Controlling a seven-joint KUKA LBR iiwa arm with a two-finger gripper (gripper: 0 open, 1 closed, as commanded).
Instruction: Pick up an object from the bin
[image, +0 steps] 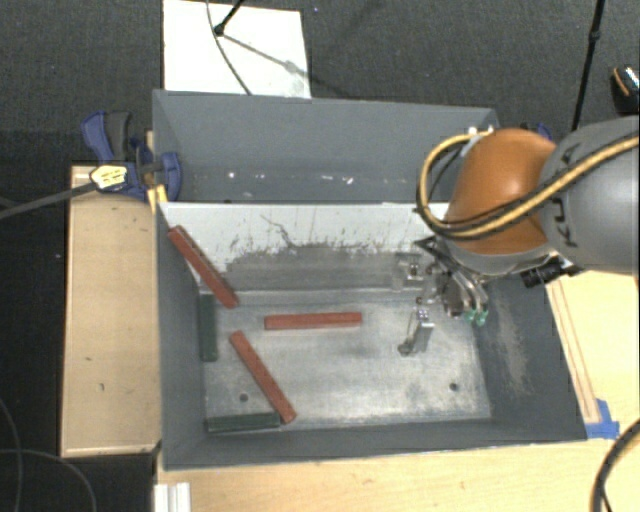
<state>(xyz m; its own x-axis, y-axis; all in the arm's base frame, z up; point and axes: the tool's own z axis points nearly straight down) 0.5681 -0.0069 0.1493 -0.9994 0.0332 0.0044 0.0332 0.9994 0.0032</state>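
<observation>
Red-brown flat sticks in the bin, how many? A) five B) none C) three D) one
C: three red-brown flat sticks, one slanted against the left wall, one lying level on the mid-floor, one diagonal toward the front-left corner. The other two pieces are dark green-grey bars.

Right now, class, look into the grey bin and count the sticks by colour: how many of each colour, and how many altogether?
Red-brown sticks: 3
Dark grey sticks: 2
Total: 5
</observation>
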